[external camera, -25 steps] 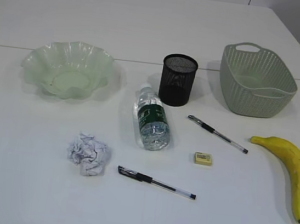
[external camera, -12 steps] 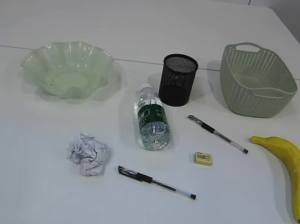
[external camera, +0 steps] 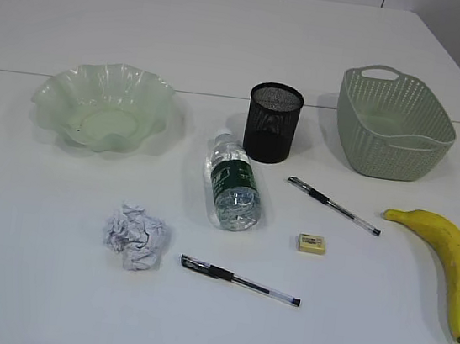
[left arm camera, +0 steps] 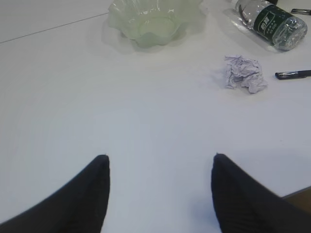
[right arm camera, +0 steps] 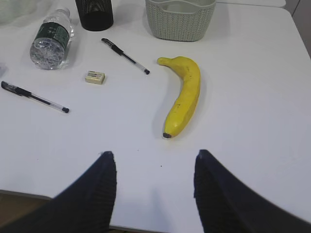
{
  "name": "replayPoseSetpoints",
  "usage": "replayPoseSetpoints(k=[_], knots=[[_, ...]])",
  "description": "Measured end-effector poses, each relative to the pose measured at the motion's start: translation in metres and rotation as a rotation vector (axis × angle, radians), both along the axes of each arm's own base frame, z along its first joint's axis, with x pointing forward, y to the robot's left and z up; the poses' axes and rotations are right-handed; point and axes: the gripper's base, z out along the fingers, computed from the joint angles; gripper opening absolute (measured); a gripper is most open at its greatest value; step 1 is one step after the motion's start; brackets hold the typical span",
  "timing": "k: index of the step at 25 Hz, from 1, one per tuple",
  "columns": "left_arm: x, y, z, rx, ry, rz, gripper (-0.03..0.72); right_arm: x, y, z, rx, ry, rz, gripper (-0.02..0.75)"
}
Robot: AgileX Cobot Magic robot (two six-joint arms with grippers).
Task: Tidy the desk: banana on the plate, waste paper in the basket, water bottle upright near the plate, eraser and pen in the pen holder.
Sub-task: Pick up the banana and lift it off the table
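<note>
here, the white table (external camera: 46, 283) carries everything, largest first: the green basket (external camera: 394, 126) at the far right, the scalloped plate (external camera: 103, 106) at the far left, the banana (external camera: 454, 263) near the right edge, the water bottle (external camera: 232, 182) lying on its side just before the black pen holder (external camera: 273, 122), the waste paper (external camera: 136, 237), two pens (external camera: 239, 280) (external camera: 333, 206), then the eraser (external camera: 311, 243) between them. the left gripper (left arm camera: 160, 187) and right gripper (right arm camera: 154, 187) hang spread apart over bare table, grasping nothing.

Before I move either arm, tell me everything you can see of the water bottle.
The clear plastic water bottle has a dark green label around its middle and a clear cap. It lies on its side on the white table, cap toward the black mesh pen holder, base toward the camera. Nothing but the table touches it.
</note>
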Motion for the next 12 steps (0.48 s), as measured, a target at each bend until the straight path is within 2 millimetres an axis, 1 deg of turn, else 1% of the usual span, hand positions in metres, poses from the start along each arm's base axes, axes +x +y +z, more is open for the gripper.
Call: replayPoseSetpoints(k=[12], knots=[[0.0000,0.0000,0.0000,0.000,0.000,0.000,0.465,0.0000,0.0000,0.0000,0.000,0.000,0.000,0.386]])
